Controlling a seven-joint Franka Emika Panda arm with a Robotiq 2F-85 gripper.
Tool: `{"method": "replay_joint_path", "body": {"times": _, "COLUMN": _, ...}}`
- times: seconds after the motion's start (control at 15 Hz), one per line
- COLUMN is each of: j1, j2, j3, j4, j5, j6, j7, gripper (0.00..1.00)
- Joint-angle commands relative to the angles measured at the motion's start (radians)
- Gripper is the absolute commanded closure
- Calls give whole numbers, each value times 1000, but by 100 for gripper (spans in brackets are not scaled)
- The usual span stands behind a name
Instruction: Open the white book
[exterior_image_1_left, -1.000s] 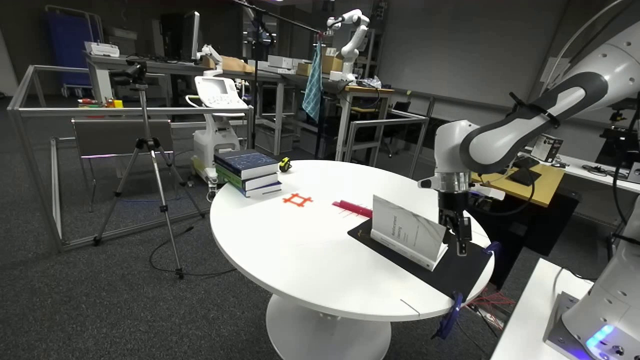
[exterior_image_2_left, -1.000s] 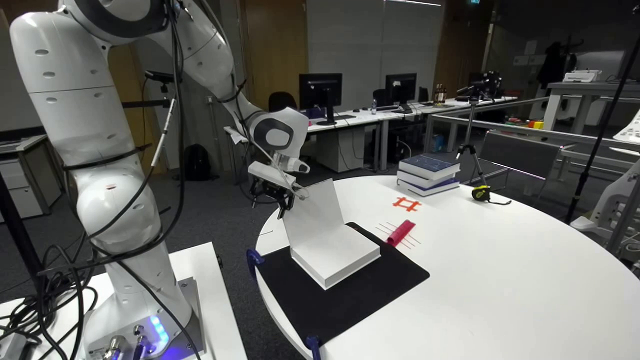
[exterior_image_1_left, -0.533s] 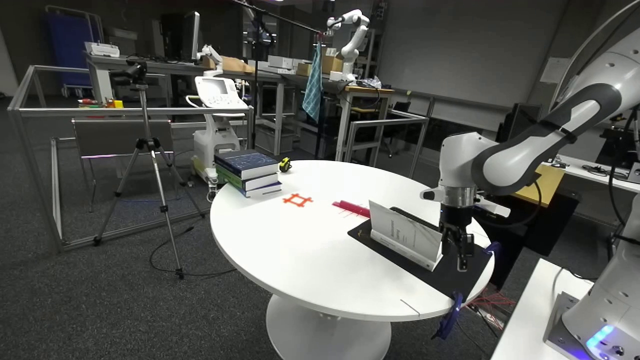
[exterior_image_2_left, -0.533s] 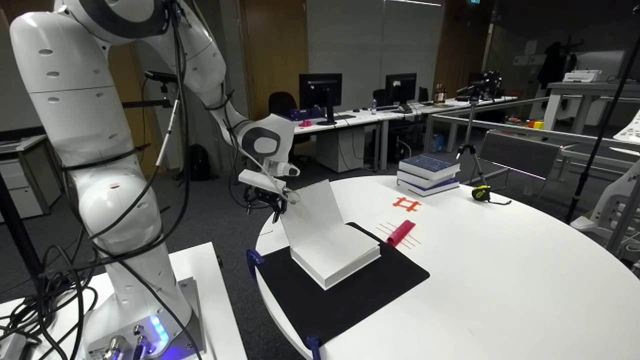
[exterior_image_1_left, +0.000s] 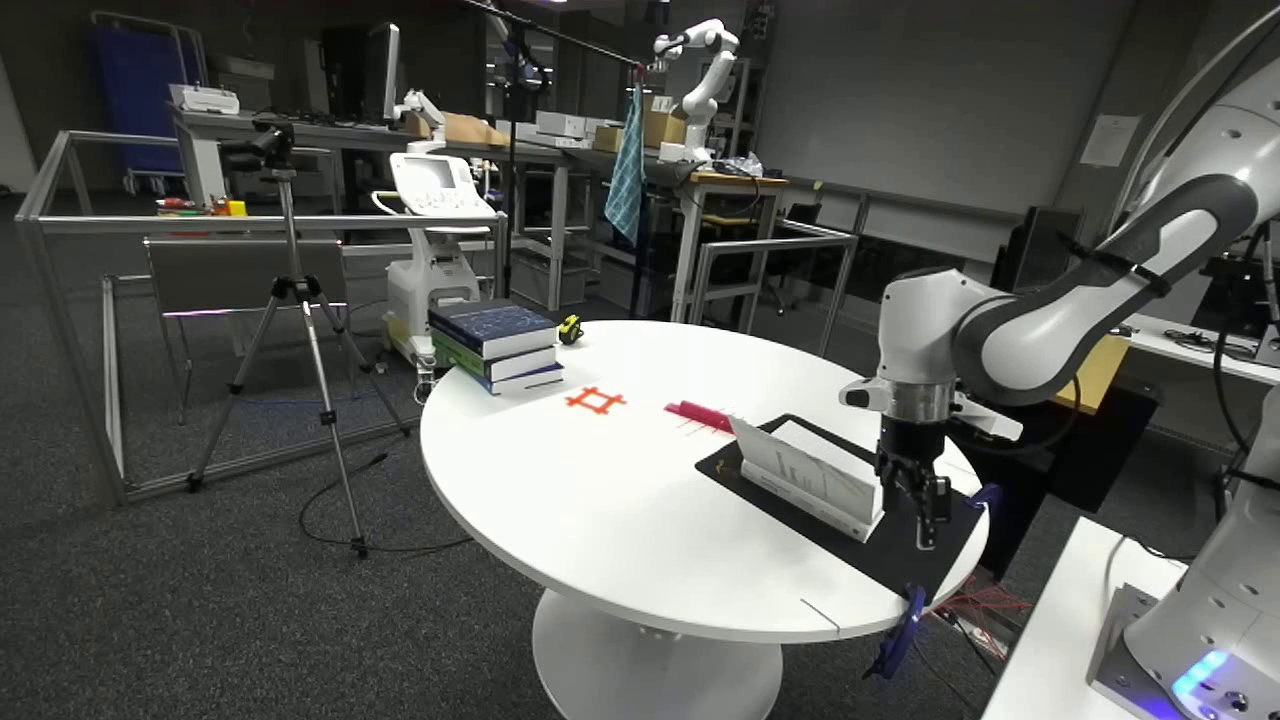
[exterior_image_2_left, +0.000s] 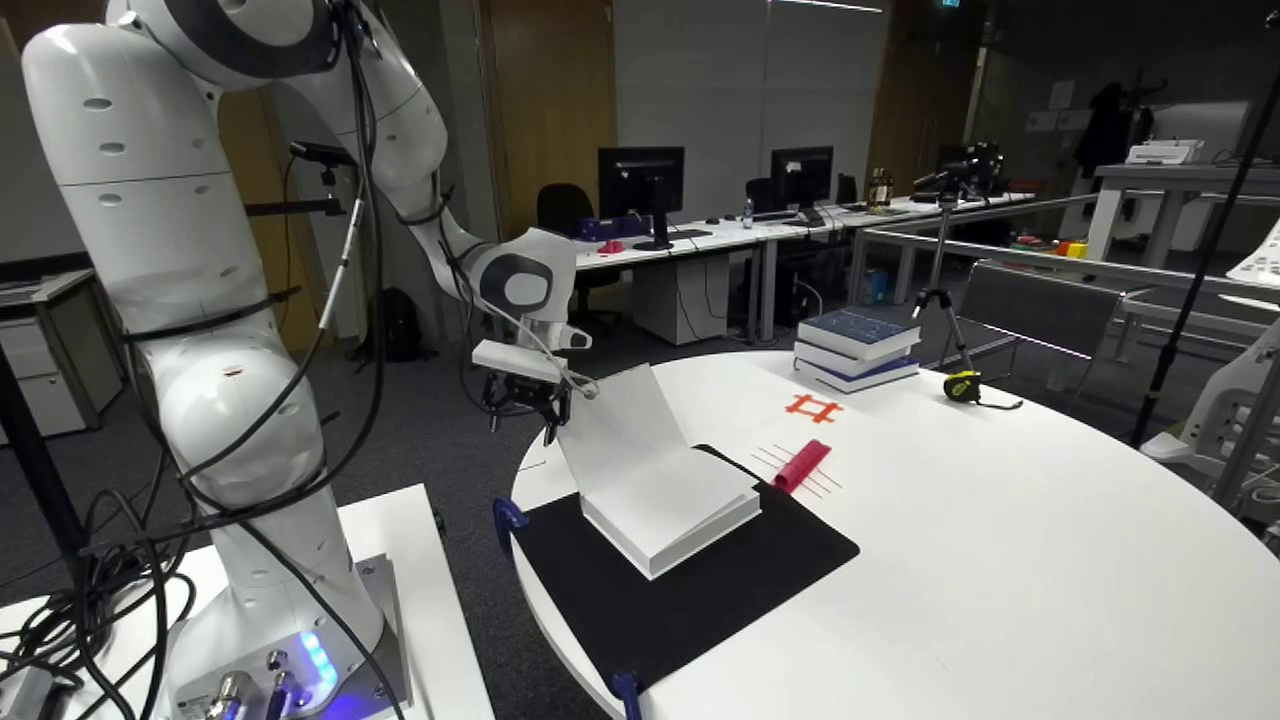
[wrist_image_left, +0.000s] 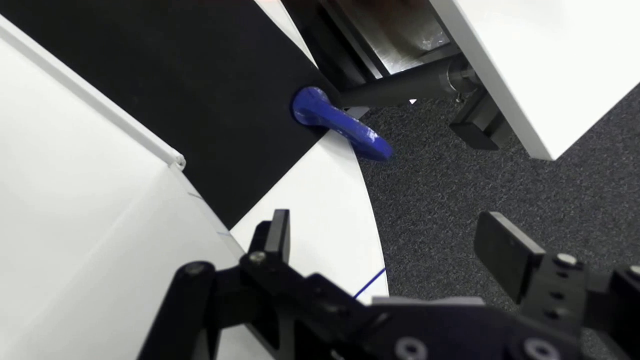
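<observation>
Robotiq end effector (wrist_image_left: 382, 237), fingers parted wide, hangs by the robot-side edge of the round white counter (exterior_image_2_left: 1000, 560). There, a black mat (exterior_image_2_left: 720, 605) carries the white hardcover book (exterior_image_2_left: 670, 490), cover tilted up; a blue clamp (wrist_image_left: 345, 122) grips the edge.

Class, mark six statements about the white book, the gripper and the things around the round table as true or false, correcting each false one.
1. The white book lies on the black mat. True.
2. That book is fully closed. False: its cover is raised at a slant.
3. A yellow tape measure sits near the book stack on the round table. True.
4. That stack holds five books. False: it holds three.
5. In the wrist view, the gripper is open. True.
6. A red clamp sits at the table edge. False: the clamp in the wrist view is blue.
</observation>
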Motion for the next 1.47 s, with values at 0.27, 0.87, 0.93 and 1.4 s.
{"method": "replay_joint_path", "body": {"times": 0.27, "j1": 23, "j2": 11, "j3": 34, "j4": -5, "j5": -109, "j6": 30, "j7": 93, "gripper": 0}}
{"method": "replay_joint_path", "body": {"times": 0.87, "j1": 31, "j2": -40, "j3": 34, "j4": -60, "j5": -25, "j6": 299, "j7": 168, "gripper": 0}}
{"method": "replay_joint_path", "body": {"times": 0.93, "j1": 30, "j2": -32, "j3": 33, "j4": -63, "j5": -30, "j6": 340, "j7": 185, "gripper": 0}}
{"method": "replay_joint_path", "body": {"times": 1.4, "j1": 22, "j2": -25, "j3": 30, "j4": -106, "j5": -90, "j6": 535, "j7": 307, "gripper": 0}}
